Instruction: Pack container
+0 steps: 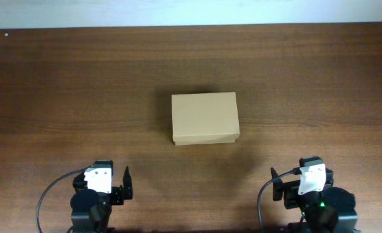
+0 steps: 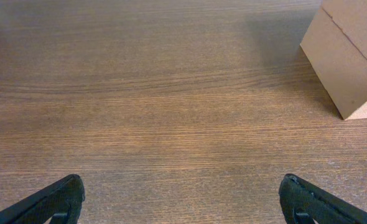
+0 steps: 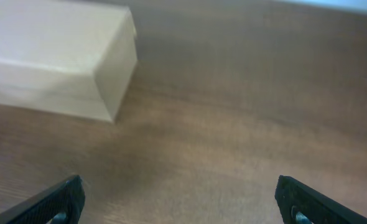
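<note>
Left gripper [image 2: 183,202] & right gripper [image 3: 180,200] both spread wide, empty, by the bench [image 1: 61,77] front edge. Mid-bench sits the box [image 1: 204,116], lid shut, well apart from both. Prob. light, stiff-ish cardboard that dents if squeezed; take lid's front lip or short sides. No label/writing visible.

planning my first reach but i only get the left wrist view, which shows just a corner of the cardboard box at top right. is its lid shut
Observer: Yes, overhead the cardboard box has its flap lid down flat.
Operator: which way does it lie
Observer: Long sides run left to right, about midway between the two arms.
Operator: where's the right gripper
Observer: The right gripper hangs open near the robot-side edge of the wooden table, to the box's right, apart from it.
</note>
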Robot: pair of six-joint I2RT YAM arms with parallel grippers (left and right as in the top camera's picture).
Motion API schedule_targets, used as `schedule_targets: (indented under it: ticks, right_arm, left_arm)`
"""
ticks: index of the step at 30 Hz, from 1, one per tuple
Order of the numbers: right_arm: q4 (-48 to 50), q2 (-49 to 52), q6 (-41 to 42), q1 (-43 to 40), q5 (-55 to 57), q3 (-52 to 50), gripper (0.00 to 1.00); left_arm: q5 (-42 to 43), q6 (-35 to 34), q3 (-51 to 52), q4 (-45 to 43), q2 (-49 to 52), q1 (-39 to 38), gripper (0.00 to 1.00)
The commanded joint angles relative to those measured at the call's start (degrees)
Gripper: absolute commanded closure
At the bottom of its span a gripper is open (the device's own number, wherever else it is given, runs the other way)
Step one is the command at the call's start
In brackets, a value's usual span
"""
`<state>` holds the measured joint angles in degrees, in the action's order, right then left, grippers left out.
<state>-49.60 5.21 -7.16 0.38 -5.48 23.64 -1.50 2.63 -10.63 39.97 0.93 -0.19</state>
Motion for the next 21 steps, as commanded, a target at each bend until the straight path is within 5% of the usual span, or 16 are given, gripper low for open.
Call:
schedule_targets:
  ticks: [1,21]
  right_arm:
    - [0.5,-2.45,1.68,-1.2,-0.33,-3.96,0.01]
    - [1.9,-5.07,4.63,-1.2,-0.09,-12.24,0.01]
  left_arm:
    - [0.26,1.29,0.46,-0.11,-0.63,0.35,0.01]
    - [0.26,1.29,0.46,-0.11,-0.63,0.37,0.0]
